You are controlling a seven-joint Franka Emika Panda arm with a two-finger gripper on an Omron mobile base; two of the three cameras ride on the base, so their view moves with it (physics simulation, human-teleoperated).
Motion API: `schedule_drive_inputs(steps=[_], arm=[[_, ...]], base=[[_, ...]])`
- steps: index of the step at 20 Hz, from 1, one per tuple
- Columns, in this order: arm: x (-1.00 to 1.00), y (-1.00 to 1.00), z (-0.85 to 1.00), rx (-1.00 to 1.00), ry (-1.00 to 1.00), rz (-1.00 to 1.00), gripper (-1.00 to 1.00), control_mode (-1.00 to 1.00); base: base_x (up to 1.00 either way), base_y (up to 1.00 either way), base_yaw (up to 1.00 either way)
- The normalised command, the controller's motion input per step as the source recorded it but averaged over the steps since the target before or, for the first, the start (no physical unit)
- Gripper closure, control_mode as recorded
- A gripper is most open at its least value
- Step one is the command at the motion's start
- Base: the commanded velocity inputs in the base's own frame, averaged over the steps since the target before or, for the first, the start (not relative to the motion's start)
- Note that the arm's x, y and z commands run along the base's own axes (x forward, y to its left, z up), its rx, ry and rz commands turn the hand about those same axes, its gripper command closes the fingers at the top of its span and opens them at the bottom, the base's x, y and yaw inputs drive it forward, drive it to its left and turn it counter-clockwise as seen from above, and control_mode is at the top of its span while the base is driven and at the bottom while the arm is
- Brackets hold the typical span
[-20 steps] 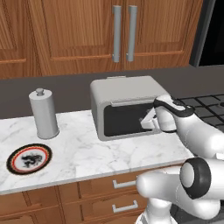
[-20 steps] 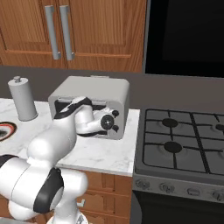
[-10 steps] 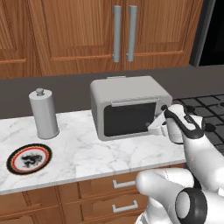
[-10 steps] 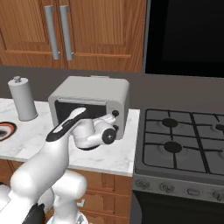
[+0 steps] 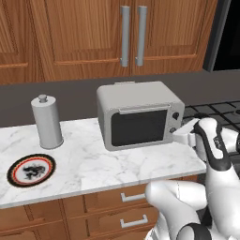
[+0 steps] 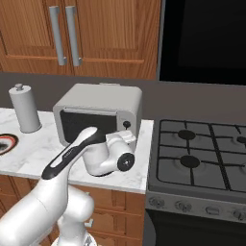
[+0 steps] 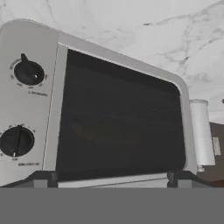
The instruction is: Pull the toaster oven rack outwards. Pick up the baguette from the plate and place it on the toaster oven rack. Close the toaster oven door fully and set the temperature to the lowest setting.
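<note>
Plate at the counter's left edge lies bare of bread, with the grey canister behind it. Toaster oven at mid-counter has its door shut, so the knobs come next. Gripper has drawn back rightward beside them, fingers spread wide; nothing blocks the way.

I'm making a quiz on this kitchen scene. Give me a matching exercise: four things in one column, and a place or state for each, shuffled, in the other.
1. door
2. plate
3. canister
4. gripper

a. left end of counter, holds no bread
b. by the oven's knobs, jaws open
c. shut
d. upright, behind the plate

Pairs: 1-c, 2-a, 3-d, 4-b
</note>
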Motion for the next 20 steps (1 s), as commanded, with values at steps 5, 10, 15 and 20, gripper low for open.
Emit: schedule_drive_inputs(steps=[5,10,15,20], arm=[[-0.11,-0.61,0.12,0.12,0.01,-0.05,-1.0,-1.0],[0.0,-0.09,0.0,0.02,-0.14,0.0,-1.0,-1.0],[0.0,0.0,-0.08,0.0,-0.17,0.0,-1.0,-1.0],[0.0,-0.02,-0.13,0.0,-0.05,0.0,-1.0,-1.0]], base=[[0.0,0.0,0.0],[0.0,0.0,0.0],[0.0,0.0,0.0],[0.0,0.0,0.0]])
